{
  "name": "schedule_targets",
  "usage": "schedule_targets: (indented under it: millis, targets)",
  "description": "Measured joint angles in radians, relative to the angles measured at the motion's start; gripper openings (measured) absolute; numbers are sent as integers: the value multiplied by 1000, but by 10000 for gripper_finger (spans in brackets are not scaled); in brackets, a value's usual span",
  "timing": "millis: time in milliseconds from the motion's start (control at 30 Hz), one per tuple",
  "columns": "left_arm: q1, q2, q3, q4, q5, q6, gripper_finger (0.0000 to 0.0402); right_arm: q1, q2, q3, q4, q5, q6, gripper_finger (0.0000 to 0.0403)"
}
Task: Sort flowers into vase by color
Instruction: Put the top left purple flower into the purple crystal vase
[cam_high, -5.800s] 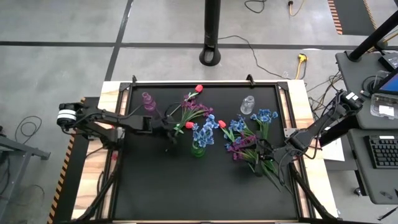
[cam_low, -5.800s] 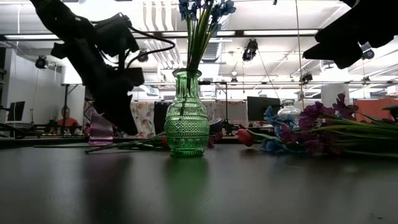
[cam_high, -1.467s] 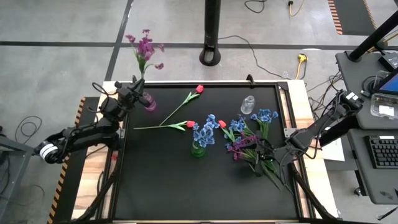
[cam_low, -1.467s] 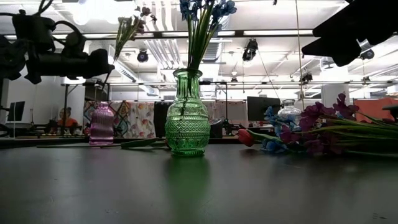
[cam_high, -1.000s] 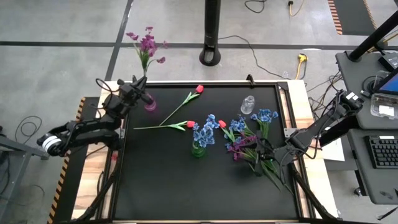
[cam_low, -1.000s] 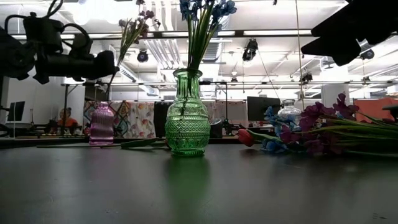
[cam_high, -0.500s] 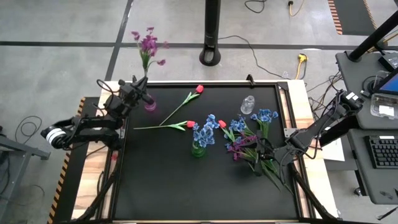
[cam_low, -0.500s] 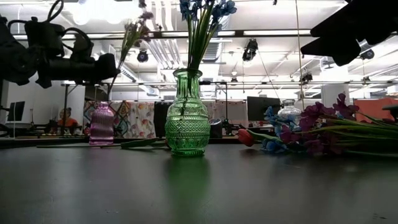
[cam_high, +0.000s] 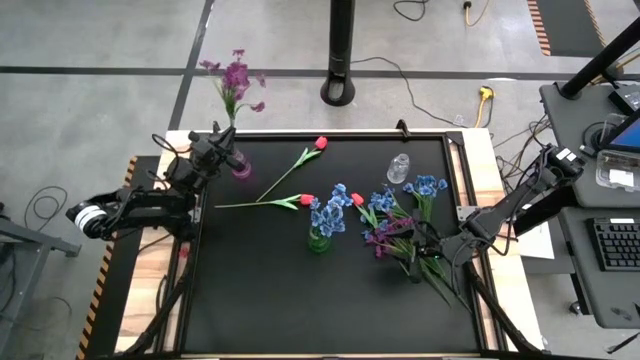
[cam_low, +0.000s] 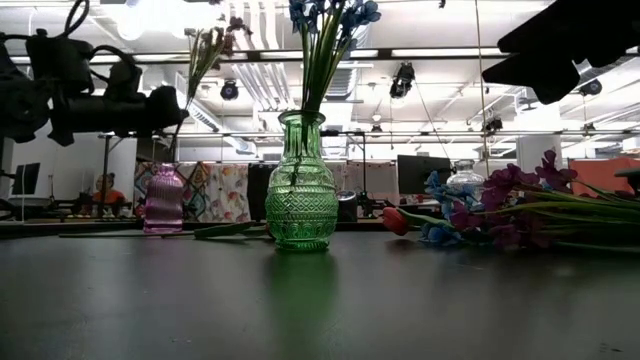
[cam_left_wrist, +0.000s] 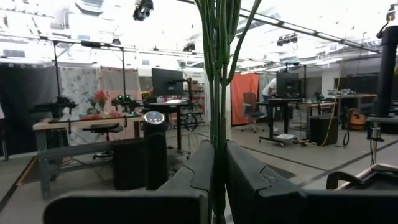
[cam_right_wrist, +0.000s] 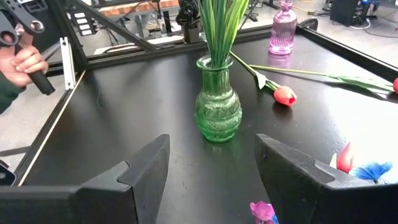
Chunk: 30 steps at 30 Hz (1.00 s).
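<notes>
While the left tool (cam_high: 222, 148) stays clamped on the purple flowers (cam_high: 234, 78) by their stems, it has carried them from mid-bench, beside the green vase (cam_high: 318, 238), over to the far-left corner, where they stand upright directly above the pink vase (cam_high: 241, 167). That puts the sorting a step from done for this bunch — the stems look lined up for lowering, judged from above only.

The right tool (cam_right_wrist: 211, 163) hangs with its fingers well apart and nothing between them, over the mixed flower pile (cam_high: 400, 225) on the bench's right side. Blue flowers (cam_high: 328, 213) already stand in the green vase; two red tulips (cam_high: 306, 201) lie loose on the bench (cam_high: 300, 300).

Whether the stem tips have entered the pink vase's mouth cannot be told — the left tool covers it from above, and in the low view the tool's dark bulk hides the stems' lower ends.
</notes>
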Motion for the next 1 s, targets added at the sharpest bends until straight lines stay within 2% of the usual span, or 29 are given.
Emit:
schedule_targets:
  millis: [533,1000]
  targets:
    - [0,96,0,29,0,-1,8,0,0,0,0,0,-17,226]
    - [0,106,-2,32,-5,-27,47,0,0,0,0,0,-16,226]
